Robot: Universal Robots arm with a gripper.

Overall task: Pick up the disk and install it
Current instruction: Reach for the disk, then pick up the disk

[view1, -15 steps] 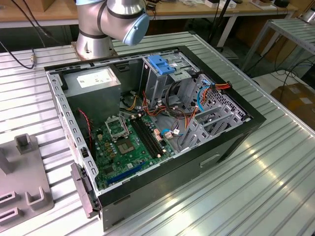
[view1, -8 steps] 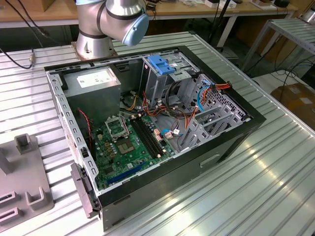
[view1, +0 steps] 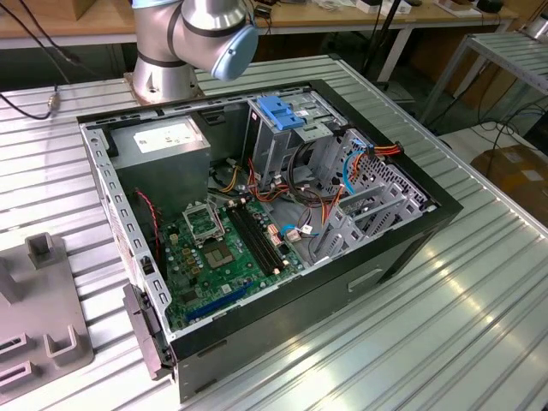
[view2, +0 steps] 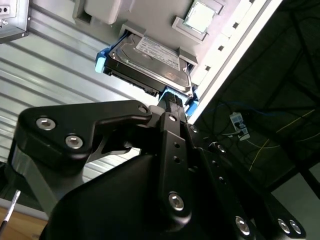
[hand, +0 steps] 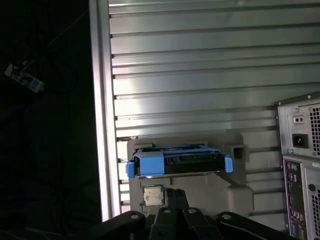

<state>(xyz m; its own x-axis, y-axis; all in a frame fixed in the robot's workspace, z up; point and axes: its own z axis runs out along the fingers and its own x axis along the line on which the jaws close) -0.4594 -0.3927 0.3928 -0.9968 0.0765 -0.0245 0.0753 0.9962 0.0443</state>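
i see the disk standing on its edge in a grey holder on the ribbed metal tabletop. its grey metal face with the white label faces sideways, and the bright blue rail goes around its sides. in the first wrist view the disk shows edge-on, with the blue rail at both ends, and it sits in the same holder, close to the edge of the tabletop. a small square chip rests in its own pocket of the holder, just beside the disk.

the black tool is near the disk, at the edge with the blue rail. the tool is fully shut, and i cannot tell if it touches the disk. it has no hold of anything that i can see.

in the exterior view the computer case lies open on the tabletop, with a green board on its floor, a grey box with a white label and a light-blue latch block at the back. the arm stands behind the case.
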